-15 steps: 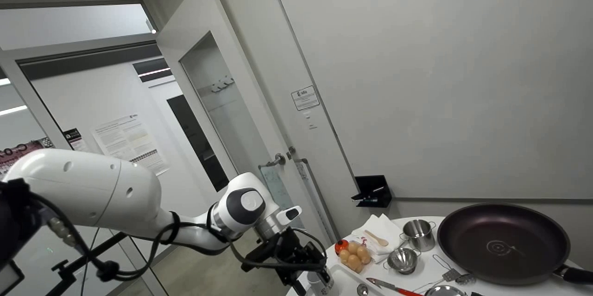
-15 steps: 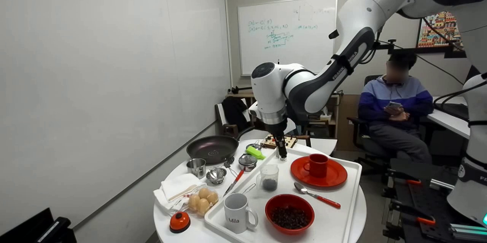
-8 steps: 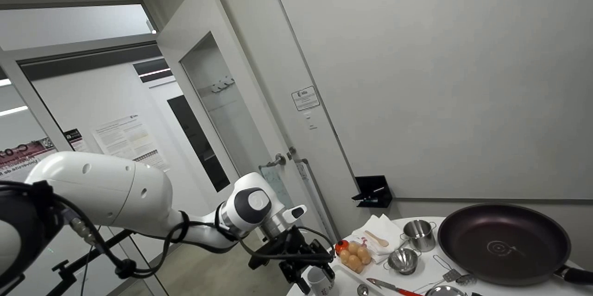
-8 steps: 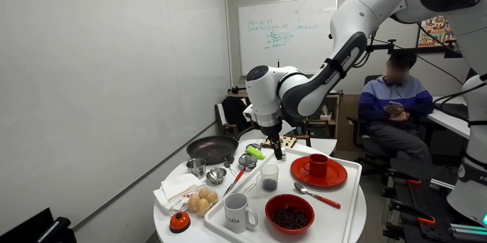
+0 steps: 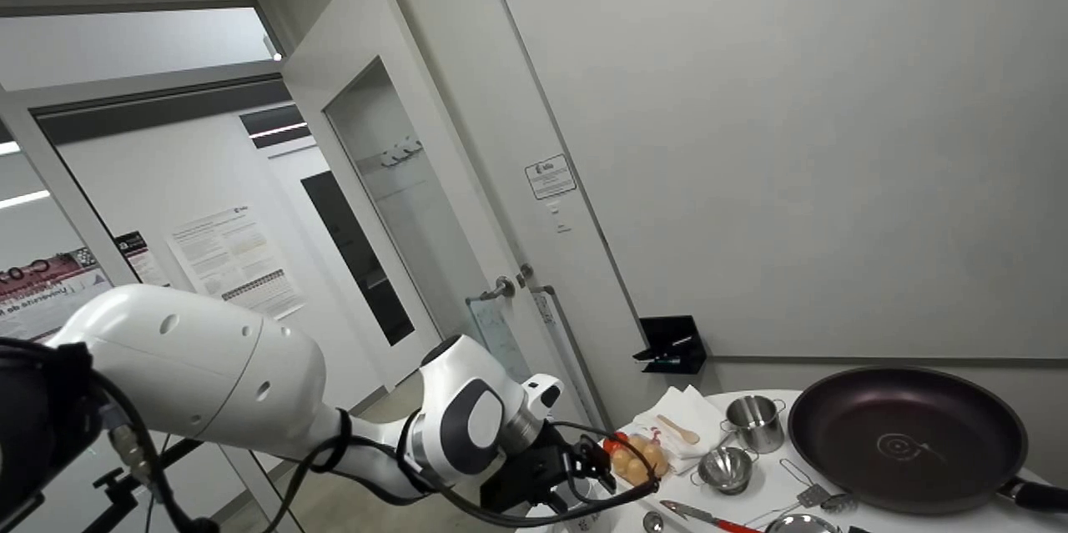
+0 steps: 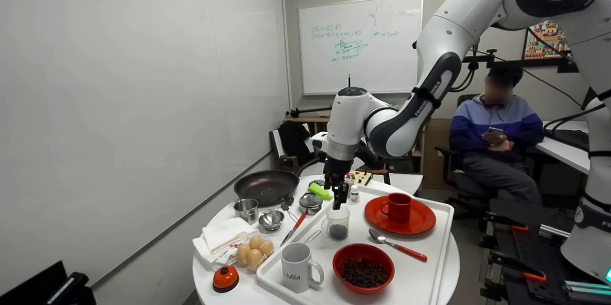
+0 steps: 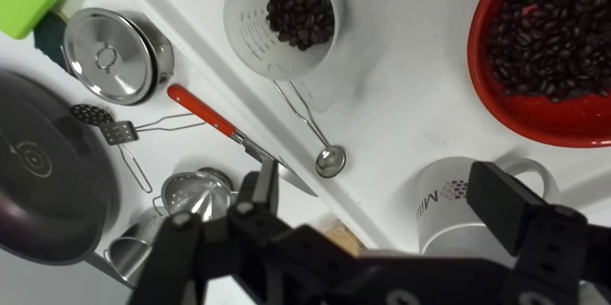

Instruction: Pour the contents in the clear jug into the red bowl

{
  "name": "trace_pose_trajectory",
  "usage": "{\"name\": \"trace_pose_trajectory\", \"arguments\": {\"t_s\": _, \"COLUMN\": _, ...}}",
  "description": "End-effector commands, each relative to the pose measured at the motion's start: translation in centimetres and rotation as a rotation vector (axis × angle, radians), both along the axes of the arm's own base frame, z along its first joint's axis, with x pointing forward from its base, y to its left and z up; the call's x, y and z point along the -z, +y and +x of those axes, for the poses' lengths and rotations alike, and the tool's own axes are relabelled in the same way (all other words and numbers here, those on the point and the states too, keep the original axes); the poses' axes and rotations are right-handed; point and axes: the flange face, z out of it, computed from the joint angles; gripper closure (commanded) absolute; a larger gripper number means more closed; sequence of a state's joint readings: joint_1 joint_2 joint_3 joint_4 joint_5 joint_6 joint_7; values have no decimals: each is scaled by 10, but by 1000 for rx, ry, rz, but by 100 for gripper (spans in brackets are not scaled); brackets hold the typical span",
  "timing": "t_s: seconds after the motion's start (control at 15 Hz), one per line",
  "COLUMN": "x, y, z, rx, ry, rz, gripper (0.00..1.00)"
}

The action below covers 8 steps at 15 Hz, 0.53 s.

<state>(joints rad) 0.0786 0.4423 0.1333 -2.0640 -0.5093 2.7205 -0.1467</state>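
While the clear jug (image 6: 337,221) stands upright on the white tray (image 7: 401,104), grasping it seems the step in hand.
Jaws wide apart and empty, the gripper (image 7: 377,189) likely must line up with the jug, close, then lift toward the red bowl (image 7: 539,124).

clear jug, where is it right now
In the wrist view, the clear jug stands at top centre on the white tray, left of the red bowl, with the small steel ladle just below it in the picture.
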Motion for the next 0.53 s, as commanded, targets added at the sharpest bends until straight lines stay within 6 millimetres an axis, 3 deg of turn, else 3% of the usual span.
{"name": "trace_pose_trajectory", "arguments": {"t_s": 0.0, "x": 4, "y": -11, "z": -1, "rx": -117, "ry": -2, "rz": 139, "gripper": 0}}
{"name": "trace_pose_trajectory", "arguments": {"t_s": 0.27, "x": 5, "y": -3, "z": 11, "rx": -275, "ry": 137, "rz": 219, "gripper": 0}}
{"name": "trace_pose_trajectory", "arguments": {"t_s": 0.33, "x": 6, "y": -6, "z": 0, "rx": -205, "ry": 83, "rz": 174, "gripper": 0}}
{"name": "trace_pose_trajectory", "arguments": {"t_s": 0.47, "x": 5, "y": -6, "z": 4, "rx": -246, "ry": 117, "rz": 194, "gripper": 0}}
